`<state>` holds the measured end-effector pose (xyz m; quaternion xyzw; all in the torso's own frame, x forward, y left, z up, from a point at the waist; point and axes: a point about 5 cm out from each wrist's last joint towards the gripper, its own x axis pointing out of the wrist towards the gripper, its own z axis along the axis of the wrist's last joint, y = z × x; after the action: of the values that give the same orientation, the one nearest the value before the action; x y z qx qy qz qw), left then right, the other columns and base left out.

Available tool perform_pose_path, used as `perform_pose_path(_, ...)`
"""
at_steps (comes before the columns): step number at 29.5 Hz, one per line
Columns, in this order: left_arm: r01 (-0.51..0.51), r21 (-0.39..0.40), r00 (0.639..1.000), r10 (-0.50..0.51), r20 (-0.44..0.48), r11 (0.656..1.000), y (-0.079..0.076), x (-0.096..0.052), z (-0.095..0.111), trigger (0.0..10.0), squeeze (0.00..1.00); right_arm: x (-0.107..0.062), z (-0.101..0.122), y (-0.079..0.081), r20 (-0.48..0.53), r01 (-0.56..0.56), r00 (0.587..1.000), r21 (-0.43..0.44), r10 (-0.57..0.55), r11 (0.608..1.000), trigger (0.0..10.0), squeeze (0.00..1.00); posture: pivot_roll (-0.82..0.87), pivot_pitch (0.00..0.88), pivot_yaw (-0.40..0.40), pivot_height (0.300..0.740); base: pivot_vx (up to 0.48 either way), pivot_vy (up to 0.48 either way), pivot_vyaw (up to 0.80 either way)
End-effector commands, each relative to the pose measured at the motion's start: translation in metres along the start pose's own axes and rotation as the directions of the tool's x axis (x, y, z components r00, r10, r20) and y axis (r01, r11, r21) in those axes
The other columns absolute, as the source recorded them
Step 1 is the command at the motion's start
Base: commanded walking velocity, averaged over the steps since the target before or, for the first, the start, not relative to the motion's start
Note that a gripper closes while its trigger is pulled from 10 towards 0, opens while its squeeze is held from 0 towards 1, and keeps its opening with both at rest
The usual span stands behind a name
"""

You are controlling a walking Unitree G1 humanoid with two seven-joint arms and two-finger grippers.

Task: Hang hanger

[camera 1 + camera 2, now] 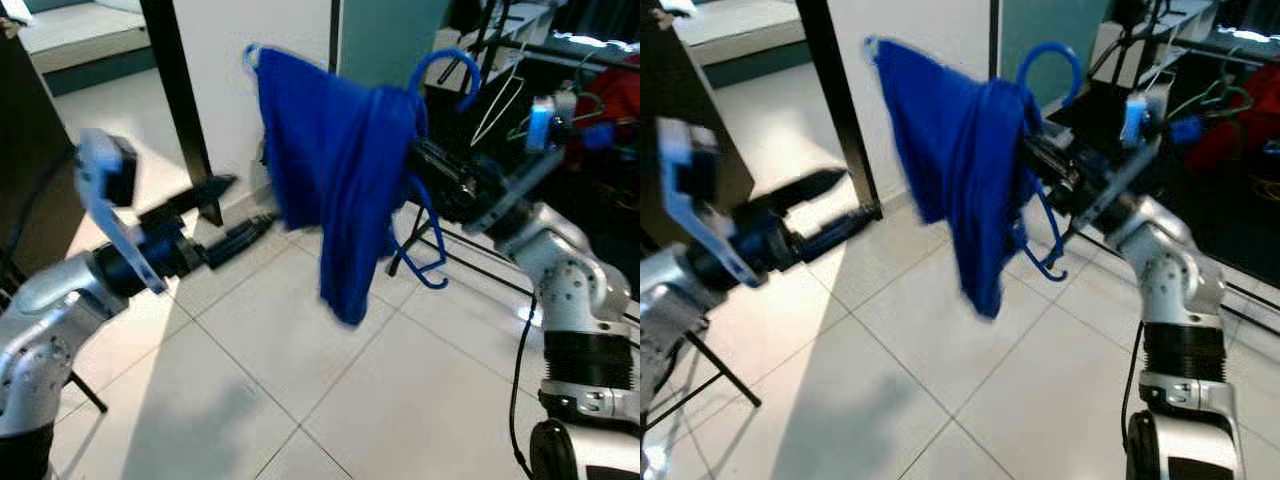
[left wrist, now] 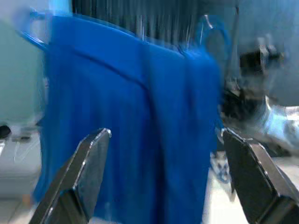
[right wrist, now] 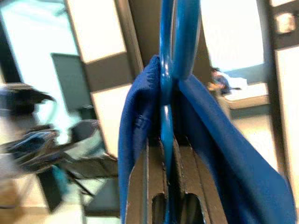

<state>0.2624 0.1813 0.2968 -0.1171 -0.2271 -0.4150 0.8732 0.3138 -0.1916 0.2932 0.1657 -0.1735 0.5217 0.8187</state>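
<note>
Two claws share the head views: the right claw [image 1: 425,165] is clamped on the blue hanger [image 1: 445,75], raised over the floor with a blue garment [image 1: 335,185] draped on it; that cloth could slide off. Left wrist view: left claw [image 2: 166,179] spread apart, empty. Right wrist view: hanger pinched edge-on, liable to twist.

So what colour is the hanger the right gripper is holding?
Blue, like the cloth draped over it; the hanger shows best in the right wrist view, in the right gripper.
</note>
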Motion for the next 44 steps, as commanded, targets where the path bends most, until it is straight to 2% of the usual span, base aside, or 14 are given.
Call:
perform_pose_path(1,-0.033,-0.011,0.997,0.034,0.07,0.999,0.005,-0.002,0.011,10.0,0.0,0.0,0.011,0.01,0.047,-0.091,0.995,-0.002,0.091,0.996,10.0,0.0,0.0,0.078,-0.001,0.74,0.0,0.0,0.0)
perform_pose_path(3,-0.029,-0.068,0.986,0.04,0.162,0.997,0.01,0.001,0.023,10.0,0.0,-0.011,0.019,0.02,0.063,-0.177,0.982,0.026,0.175,0.984,10.0,0.0,-0.01,0.078,0.004,0.74,0.0,0.0,0.0)
perform_pose_path(8,-0.04,-0.05,0.989,0.047,0.139,0.998,0.012,0.003,0.022,10.0,0.0,-0.015,0.027,0.028,0.104,-0.269,0.959,0.056,0.262,0.962,10.0,0.0,0.0,0.071,0.006,0.74,0.0,0.0,0.0)
perform_pose_path(12,-0.065,-0.057,0.985,0.073,0.153,0.996,0.014,0.003,0.023,10.0,0.0,-0.015,0.027,0.034,0.088,-0.32,0.946,0.071,0.313,0.945,10.0,0.0,0.0,0.066,0.005,0.74,0.0,0.0,0.0)
perform_pose_path(18,-0.029,-0.088,0.983,0.044,0.176,0.996,0.01,0.003,0.026,10.0,0.0,-0.012,0.028,0.037,0.086,-0.333,0.941,0.068,0.327,0.94,10.0,0.0,0.0,0.061,0.004,0.74,0.0,0.0,0.0)
perform_pose_path(19,0.026,-0.118,0.981,-0.002,0.193,0.993,0.005,0.002,0.027,10.0,0.0,-0.01,0.029,0.037,0.088,-0.336,0.94,0.068,0.33,0.939,10.0,0.0,0.0,0.054,0.003,0.74,0.0,0.0,0.0)
perform_pose_path(25,0.09,-0.146,0.979,-0.06,0.194,0.985,0.0,0.001,0.026,10.0,0.0,-0.006,0.031,0.04,0.089,-0.346,0.936,0.067,0.34,0.936,10.0,0.0,0.0,0.053,0.001,0.74,0.0,0.0,0.0)
perform_pose_path(31,0.196,-0.17,0.969,-0.164,0.182,0.966,-0.011,-0.003,0.023,10.0,0.0,-0.004,0.033,0.041,0.088,-0.341,0.938,0.062,0.335,0.938,10.0,0.0,-0.01,0.062,0.0,0.74,0.0,0.0,0.0)
perform_pose_path(44,0.127,-0.134,0.985,-0.109,0.131,0.983,-0.008,0.004,0.014,10.0,0.0,-0.003,0.033,0.044,0.082,-0.345,0.937,0.065,0.34,0.936,10.0,0.0,-0.01,0.069,0.001,0.74,0.0,0.0,0.0)
